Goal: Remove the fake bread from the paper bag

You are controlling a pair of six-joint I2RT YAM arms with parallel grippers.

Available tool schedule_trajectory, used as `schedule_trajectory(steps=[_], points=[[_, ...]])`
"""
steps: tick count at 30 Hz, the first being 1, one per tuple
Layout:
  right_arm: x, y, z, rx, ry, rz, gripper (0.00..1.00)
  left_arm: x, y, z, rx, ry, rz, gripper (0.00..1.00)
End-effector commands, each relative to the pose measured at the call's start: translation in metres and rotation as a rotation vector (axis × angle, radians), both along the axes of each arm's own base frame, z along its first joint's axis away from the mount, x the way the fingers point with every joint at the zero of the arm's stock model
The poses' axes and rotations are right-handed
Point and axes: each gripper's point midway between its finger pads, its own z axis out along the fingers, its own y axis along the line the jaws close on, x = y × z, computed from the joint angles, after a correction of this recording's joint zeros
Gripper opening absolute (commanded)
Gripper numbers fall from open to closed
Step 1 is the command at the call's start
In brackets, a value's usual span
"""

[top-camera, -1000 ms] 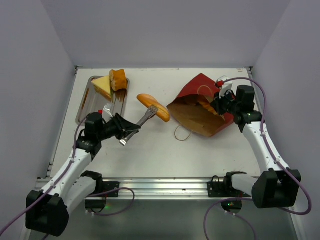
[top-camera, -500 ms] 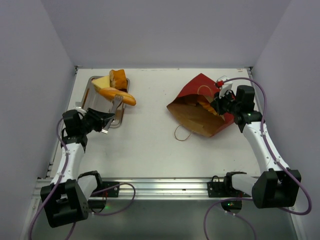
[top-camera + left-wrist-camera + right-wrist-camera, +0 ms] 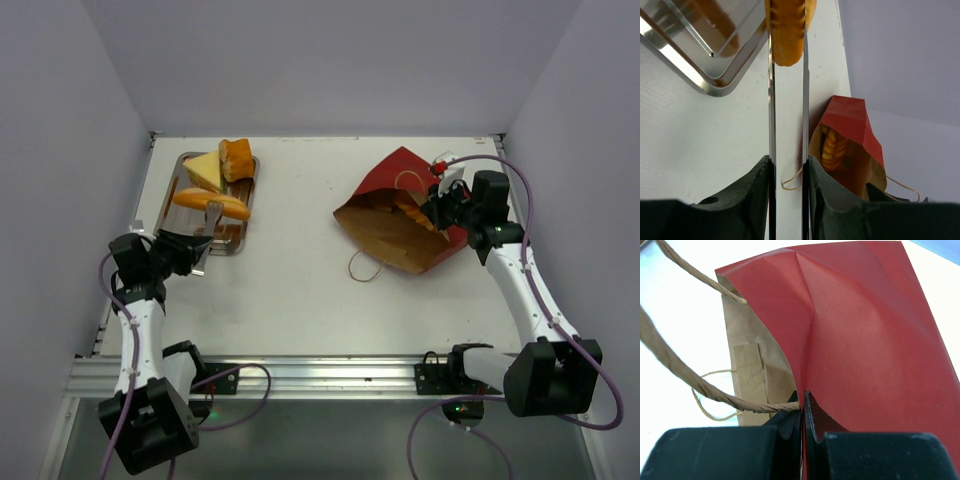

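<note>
Listing from my bases outward.

Item one: left pincer (image 3: pixel 212 210), clamped on metal tongs holding a long orange roll (image 3: pixel 210 202) of fake bread.

Item two: steel tray (image 3: pixel 700 82). The roll hung over its near half; whether the two touched I could not tell.

Item three: a yellow wedge (image 3: pixel 205 170) and a brown chunk (image 3: pixel 237 158) sat at the tray's far end.

Item four: right pincer (image 3: pixel 802 401), pinched tight on the paper bag (image 3: pixel 860 330) at its mouth edge, beside a string handle (image 3: pixel 700 385). The bag lay on its side on the surface (image 3: pixel 300 300), mouth toward the tray, with one ridged piece (image 3: pixel 832 147) inside.

Hazards, as I judged them: releasing off-centre could send the roll over the tray lip. The thin paper could slip or tear from my right grip, folding the mouth over that piece.
</note>
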Motion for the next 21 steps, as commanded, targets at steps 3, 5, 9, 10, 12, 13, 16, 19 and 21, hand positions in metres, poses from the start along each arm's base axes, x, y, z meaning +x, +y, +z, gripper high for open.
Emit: schedule_trajectory(steps=[3,5,9,10,12,13,16,19,21], points=[[0.001,0.007,0.008,0.033,-0.022,0.029,0.02,-0.012,0.001,-0.002,-0.050,0.059,0.034,0.00],[0.001,0.007,0.008,0.035,-0.020,0.032,0.02,-0.015,0.001,-0.004,-0.058,0.085,0.040,0.00],[0.001,0.008,0.008,0.039,-0.020,0.036,0.02,-0.019,0.002,-0.004,-0.062,0.137,0.056,0.00],[0.000,0.008,0.009,0.039,-0.021,0.036,0.02,-0.019,0.002,-0.002,-0.061,0.145,0.057,0.00],[0.000,0.008,0.008,0.040,-0.020,0.038,0.02,-0.021,0.004,-0.004,-0.052,0.171,0.068,0.00],[0.000,0.008,0.009,0.040,-0.021,0.038,0.02,-0.023,0.004,-0.004,-0.051,0.184,0.067,0.00],[0.000,0.008,0.009,0.040,-0.021,0.038,0.02,-0.026,0.006,-0.004,-0.041,0.214,0.080,0.00],[0.000,0.009,0.009,0.043,-0.020,0.038,0.02,-0.028,0.006,-0.002,-0.039,0.228,0.077,0.00],[-0.001,0.009,0.008,0.042,-0.016,0.039,0.02,-0.027,0.008,0.002,-0.024,0.227,0.084,0.00]])
